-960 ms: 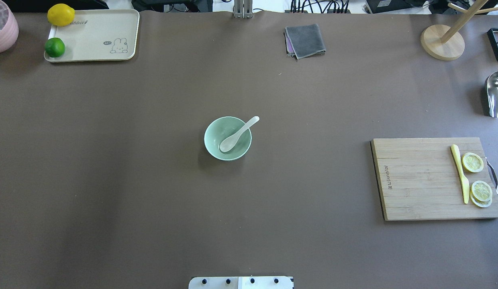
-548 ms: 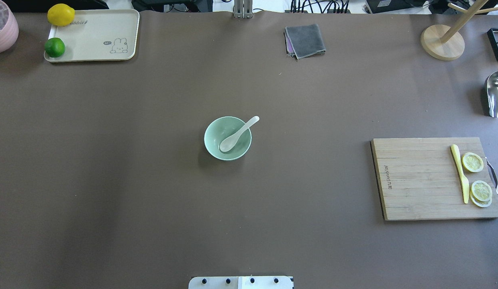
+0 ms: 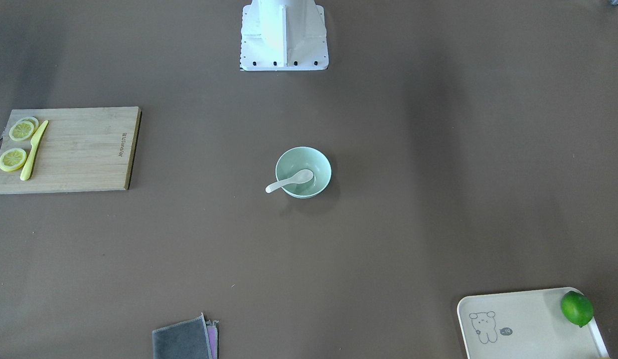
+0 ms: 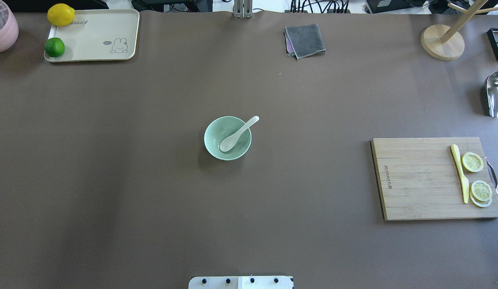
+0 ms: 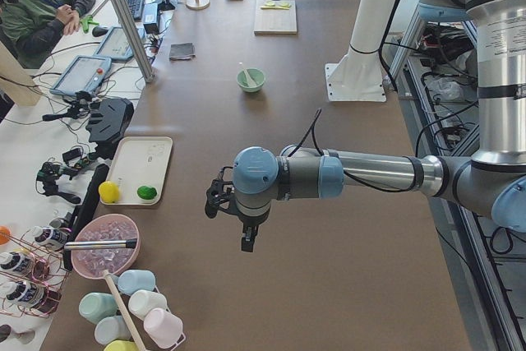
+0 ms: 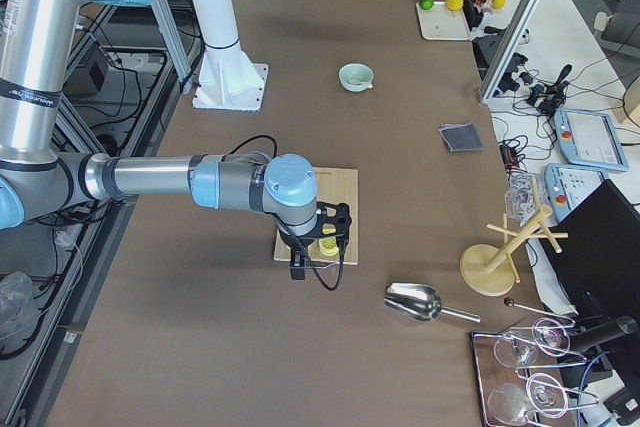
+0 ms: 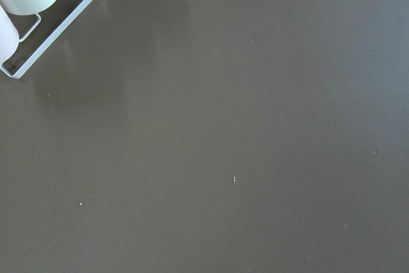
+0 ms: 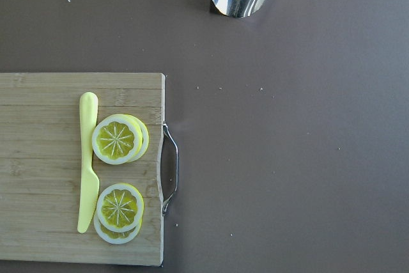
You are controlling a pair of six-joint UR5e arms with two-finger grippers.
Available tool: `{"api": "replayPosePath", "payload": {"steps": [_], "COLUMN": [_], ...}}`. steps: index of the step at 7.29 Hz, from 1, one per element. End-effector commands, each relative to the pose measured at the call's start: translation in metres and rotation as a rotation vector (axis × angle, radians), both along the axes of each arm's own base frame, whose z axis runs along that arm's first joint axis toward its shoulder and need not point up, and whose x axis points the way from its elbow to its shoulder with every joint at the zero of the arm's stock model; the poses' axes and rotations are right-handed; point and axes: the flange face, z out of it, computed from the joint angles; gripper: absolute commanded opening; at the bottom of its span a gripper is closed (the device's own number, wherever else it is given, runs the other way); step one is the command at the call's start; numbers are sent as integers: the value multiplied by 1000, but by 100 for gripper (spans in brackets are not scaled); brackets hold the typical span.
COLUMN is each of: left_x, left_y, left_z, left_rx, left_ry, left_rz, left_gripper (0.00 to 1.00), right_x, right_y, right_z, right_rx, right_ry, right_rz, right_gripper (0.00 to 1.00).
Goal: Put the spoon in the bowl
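The pale mint-green bowl (image 4: 212, 141) stands at the table's middle; it also shows in the front-facing view (image 3: 311, 158). The white spoon (image 4: 237, 135) lies with its scoop inside the bowl and its handle resting on the rim, sticking out to the far right; it also shows in the front-facing view (image 3: 288, 182). My left gripper (image 5: 243, 236) hangs over the table's left end, far from the bowl. My right gripper (image 6: 312, 252) hangs just right of the cutting board at the right end. Both show only in the side views, so I cannot tell whether they are open or shut.
A wooden cutting board (image 4: 417, 180) with a yellow knife (image 4: 460, 172) and lemon slices lies at the right. A grey cloth (image 4: 305, 40), a tray (image 4: 96, 36) with lemon and lime, a metal scoop (image 4: 496, 94) and a wooden stand (image 4: 441, 42) line the far edge.
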Motion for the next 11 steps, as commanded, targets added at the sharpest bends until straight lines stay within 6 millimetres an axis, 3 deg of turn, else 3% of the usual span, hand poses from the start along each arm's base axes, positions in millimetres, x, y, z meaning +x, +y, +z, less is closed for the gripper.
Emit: {"api": "replayPosePath", "payload": {"steps": [1, 11], "left_x": [0, 1], "left_y": [1, 0], "left_z": [1, 0], "left_rx": [-2, -1], "left_ry": [0, 0], "left_rz": [0, 3], "left_gripper": [99, 98], "right_x": [0, -4], "right_y": [0, 1], "right_z": [0, 0], "right_rx": [0, 0], "right_ry": [0, -15], "right_rz": [-2, -11], "right_gripper": [100, 100]}}
